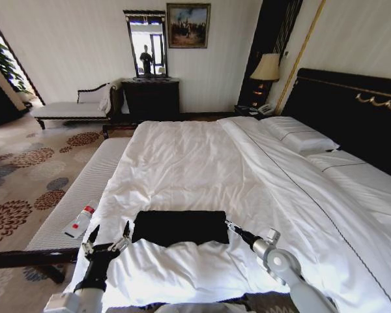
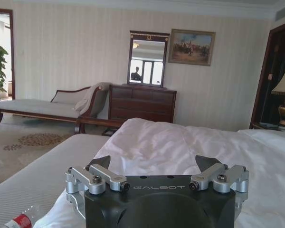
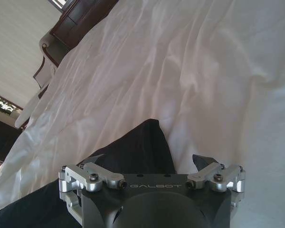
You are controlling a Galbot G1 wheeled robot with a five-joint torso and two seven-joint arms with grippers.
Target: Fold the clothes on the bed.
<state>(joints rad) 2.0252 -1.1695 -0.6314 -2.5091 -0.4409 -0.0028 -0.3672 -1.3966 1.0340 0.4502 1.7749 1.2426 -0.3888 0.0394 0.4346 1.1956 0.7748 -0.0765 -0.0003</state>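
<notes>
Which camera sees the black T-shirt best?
The head view: the whole black T-shirt lies folded on the bed, between both grippers. The right wrist view catches one corner. The left wrist view looks past it.

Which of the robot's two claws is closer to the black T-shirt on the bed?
The right. The right gripper is open at the right edge of the folded black T-shirt, about touching it. The left gripper, also open, hovers just off the shirt's left edge, over the bed.
</notes>
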